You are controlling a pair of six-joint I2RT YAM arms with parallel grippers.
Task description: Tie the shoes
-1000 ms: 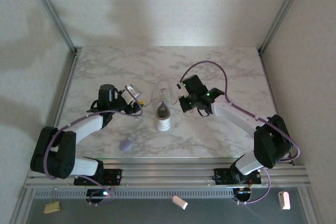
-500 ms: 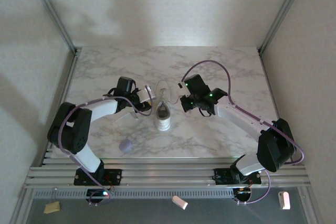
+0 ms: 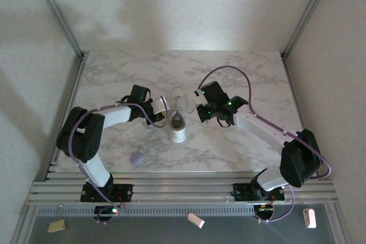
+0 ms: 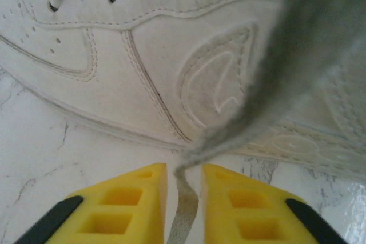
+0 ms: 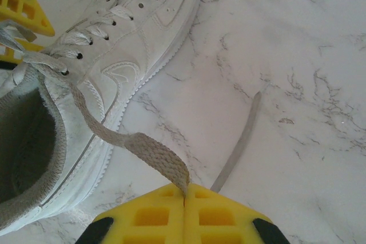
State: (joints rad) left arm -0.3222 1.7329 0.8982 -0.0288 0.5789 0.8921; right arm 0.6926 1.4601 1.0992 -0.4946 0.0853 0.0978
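1. The white sneaker (image 3: 178, 127) sits mid-way across the marble table (image 3: 240, 72), between my arms.
2. My right gripper (image 5: 184, 195), fingers pressed together, pinches the right lace (image 5: 137, 147).
3. My left gripper (image 4: 184, 181) has its fingers narrowly apart around the left lace (image 4: 186, 210); I cannot tell if it grips.

White sneaker (image 5: 131, 67), white stitching all over, grey lining at the collar. White lace (image 5: 154, 155) as well. Worktop (image 3: 240, 72): white marble, grey veins. Right fingers (image 5: 148, 215) bright yellow, black at the corners; left fingers (image 4: 114, 210) the same yellow and black. Lavender blob (image 3: 136, 159). Purple cables (image 3: 229, 70).
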